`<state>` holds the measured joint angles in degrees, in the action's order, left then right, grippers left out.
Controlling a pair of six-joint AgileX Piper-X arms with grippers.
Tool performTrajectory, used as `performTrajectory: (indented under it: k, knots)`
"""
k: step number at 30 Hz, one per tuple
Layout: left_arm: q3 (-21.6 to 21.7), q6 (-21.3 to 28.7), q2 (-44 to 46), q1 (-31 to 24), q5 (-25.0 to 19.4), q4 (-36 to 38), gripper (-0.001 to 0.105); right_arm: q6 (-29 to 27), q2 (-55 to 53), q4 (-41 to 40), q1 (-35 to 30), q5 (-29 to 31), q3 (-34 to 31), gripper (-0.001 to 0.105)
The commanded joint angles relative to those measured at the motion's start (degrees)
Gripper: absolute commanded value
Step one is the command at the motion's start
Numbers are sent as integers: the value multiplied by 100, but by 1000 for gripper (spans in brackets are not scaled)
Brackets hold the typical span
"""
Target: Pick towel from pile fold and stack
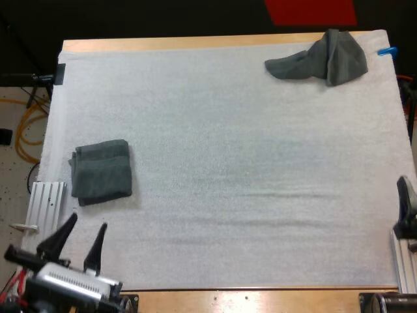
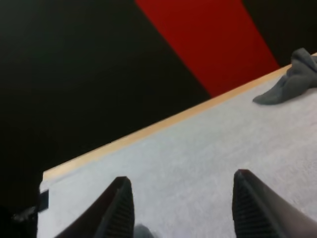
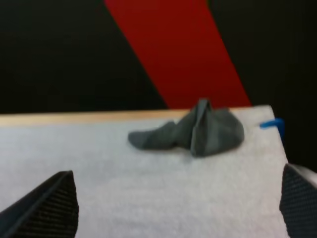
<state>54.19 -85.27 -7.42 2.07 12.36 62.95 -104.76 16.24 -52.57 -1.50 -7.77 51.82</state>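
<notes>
A crumpled dark grey-green towel lies at the mat's far right corner; it is also ahead of the right wrist camera and far off past the left fingers. A folded towel sits flat near the mat's left edge. My left gripper hovers at the near left, just in front of the folded towel, open with nothing between its fingers. My right gripper hovers high above the right edge of the mat, its fingers spread wide and open.
The white mat covers most of the wooden table. A ribbed metal bracket stands off the mat's left edge, near the left arm. Another rail lies by the right arm.
</notes>
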Motion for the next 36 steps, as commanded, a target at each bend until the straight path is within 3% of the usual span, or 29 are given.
performTrajectory:
  k: [1, 10, 16, 19, 23, 27, 31, 36]
  knots:
    - [-55, 32, 102, 8, -18, 203, 44, 99, -251, 126, -24, -21, -148, 80]
    - [-94, -4, 896, 8, -17, 1606, 44, 452, -1715, 60, -24, -21, -837, 80]
    - [-94, -187, 1602, 8, -17, 2663, 44, 583, -1906, -322, -24, -16, -1001, 80]
    - [-31, -420, 1610, -10, 26, 2694, 44, 602, -1908, -326, -24, -18, -1078, 80]
    - [-167, -372, 1602, -11, -41, 2669, 44, 595, -1908, -252, -24, 19, -1079, 80]
    - [-472, -356, 1602, -11, -27, 2251, 44, 560, -1908, -139, -24, 0, -1079, 80]
    - [-838, -356, 1602, -11, -13, 1084, 44, 532, -1908, -89, -24, -124, -1079, 80]
    - [-1319, -356, 1590, -11, -13, -201, 44, -53, -1908, -186, -24, -248, -1079, 80]
